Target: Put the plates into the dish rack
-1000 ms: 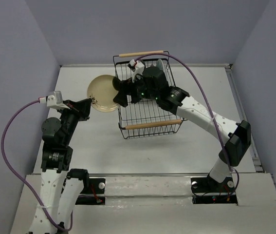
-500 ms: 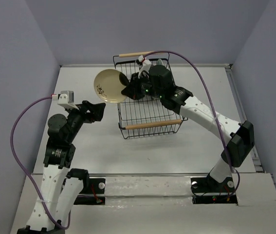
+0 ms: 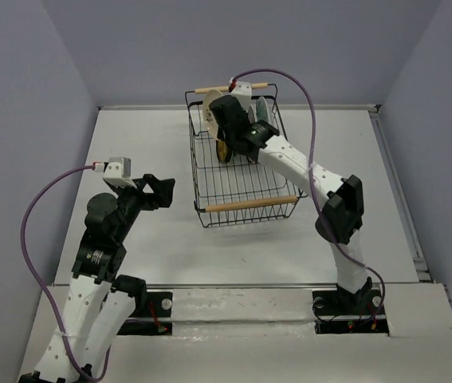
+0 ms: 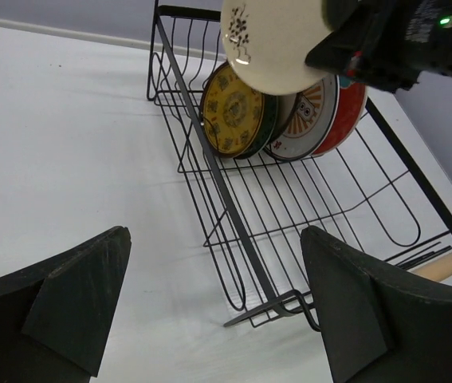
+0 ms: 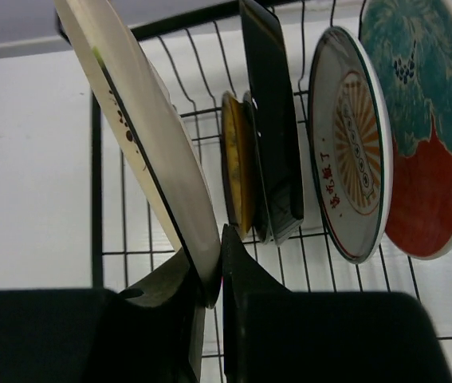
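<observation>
With the right gripper [image 5: 212, 265] clamped on the rim of the cream plate [image 5: 130, 120], held on edge above the dish rack [image 3: 249, 205] beside the standing plates [image 5: 353, 144], lower it into a free slot, then release; the left gripper [image 3: 162, 191] hangs wide open, holding nothing.

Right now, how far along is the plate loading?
Done: four plates stand on edge in the rack: the yellow plate, dark plate, sunburst plate and red plate. In hand: the right gripper pinches the cream plate over the rack; the left gripper is open and empty. Left: setting that plate down.
</observation>
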You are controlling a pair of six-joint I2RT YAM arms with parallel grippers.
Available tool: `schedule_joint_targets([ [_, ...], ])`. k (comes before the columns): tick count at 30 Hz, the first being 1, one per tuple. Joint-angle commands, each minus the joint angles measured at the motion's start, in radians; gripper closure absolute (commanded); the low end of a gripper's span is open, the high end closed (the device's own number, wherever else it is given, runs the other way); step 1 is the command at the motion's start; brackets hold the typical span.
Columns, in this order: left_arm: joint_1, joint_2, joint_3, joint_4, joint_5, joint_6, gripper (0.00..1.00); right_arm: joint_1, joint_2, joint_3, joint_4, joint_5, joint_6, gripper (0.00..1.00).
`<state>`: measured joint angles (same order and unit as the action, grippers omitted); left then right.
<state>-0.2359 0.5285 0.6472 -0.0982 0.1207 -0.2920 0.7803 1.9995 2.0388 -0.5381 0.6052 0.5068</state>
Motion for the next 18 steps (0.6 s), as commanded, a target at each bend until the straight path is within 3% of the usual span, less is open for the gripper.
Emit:
schedule_joint_targets([
  [1, -0.045, -0.021, 0.009, 0.011, -0.03, 0.031, 0.01, 0.013, 0.148, 0.214, -0.192, 0.197, 0.07, 0.93],
  [7, -0.091, -0.033, 0.014, -0.003, -0.05, 0.033, 0.01, 0.022, 0.303, 0.395, -0.284, 0.223, 0.098, 0.93],
  [18, -0.16, -0.054, 0.019, -0.021, -0.082, 0.03, 0.01, 0.031, 0.429, 0.477, -0.318, 0.22, 0.134, 0.93],
])
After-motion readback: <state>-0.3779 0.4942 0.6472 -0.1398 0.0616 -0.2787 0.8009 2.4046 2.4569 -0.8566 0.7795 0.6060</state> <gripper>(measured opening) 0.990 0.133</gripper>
